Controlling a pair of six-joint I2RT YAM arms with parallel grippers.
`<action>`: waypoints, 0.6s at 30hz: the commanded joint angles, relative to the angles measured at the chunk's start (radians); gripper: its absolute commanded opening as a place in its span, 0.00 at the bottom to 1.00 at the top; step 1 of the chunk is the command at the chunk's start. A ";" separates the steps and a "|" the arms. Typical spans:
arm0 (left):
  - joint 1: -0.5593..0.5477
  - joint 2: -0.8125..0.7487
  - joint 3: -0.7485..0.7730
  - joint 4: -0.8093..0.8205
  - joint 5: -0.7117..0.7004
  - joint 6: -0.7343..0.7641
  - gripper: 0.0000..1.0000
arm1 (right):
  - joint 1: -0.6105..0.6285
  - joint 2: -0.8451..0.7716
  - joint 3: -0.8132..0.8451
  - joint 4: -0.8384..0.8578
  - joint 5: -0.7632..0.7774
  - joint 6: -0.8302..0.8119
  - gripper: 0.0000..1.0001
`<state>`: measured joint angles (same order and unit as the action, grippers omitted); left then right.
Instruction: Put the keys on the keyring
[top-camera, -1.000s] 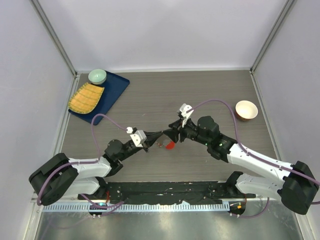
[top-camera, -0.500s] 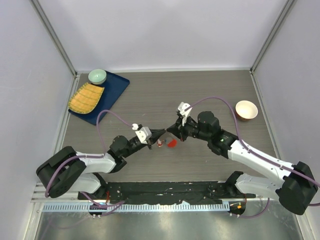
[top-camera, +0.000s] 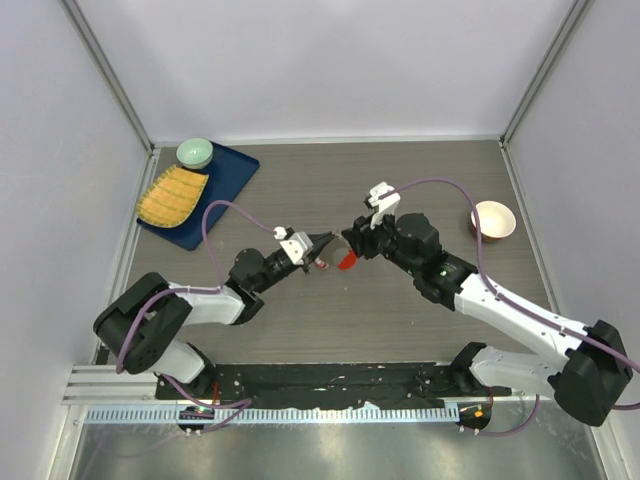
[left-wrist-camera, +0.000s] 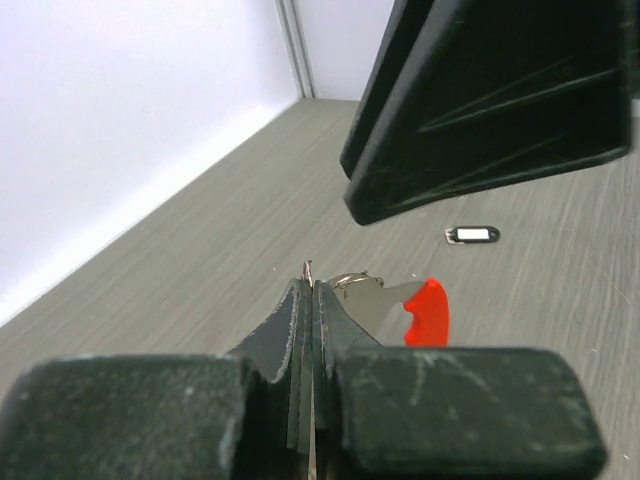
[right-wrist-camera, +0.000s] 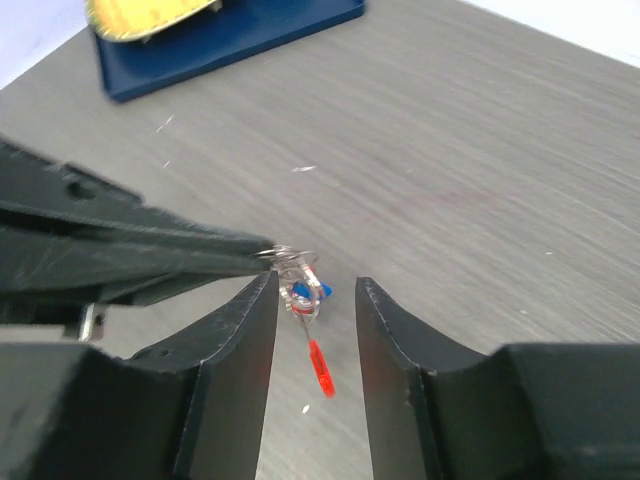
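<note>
We see the keyring (right-wrist-camera: 298, 272) pinched in the closed tips of our left fingers (left-wrist-camera: 290, 330), with a red-headed key (left-wrist-camera: 425, 312) hanging just beyond them above the table (top-camera: 300, 200). Our right fingers (right-wrist-camera: 245, 330) stand narrowly apart either side of the ring, gripping nothing. A small fob (left-wrist-camera: 472, 234) lies farther off.

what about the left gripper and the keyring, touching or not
Touching. In the right wrist view the left gripper pinches the keyring by its wire loop, no gap showing.
</note>
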<state>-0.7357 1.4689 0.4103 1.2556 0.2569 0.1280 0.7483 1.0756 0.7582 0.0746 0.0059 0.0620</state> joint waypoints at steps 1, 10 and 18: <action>0.016 -0.012 0.076 0.291 0.038 0.030 0.00 | -0.044 0.043 0.056 0.165 0.171 0.082 0.44; 0.016 -0.041 0.081 0.289 0.050 -0.021 0.00 | -0.136 0.034 0.038 0.226 -0.070 0.099 0.48; 0.016 -0.048 0.065 0.289 0.059 -0.068 0.00 | -0.161 0.046 0.018 0.218 -0.207 0.093 0.50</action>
<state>-0.7235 1.4651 0.4763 1.2598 0.3077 0.0845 0.5930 1.1381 0.7872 0.2436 -0.1154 0.1589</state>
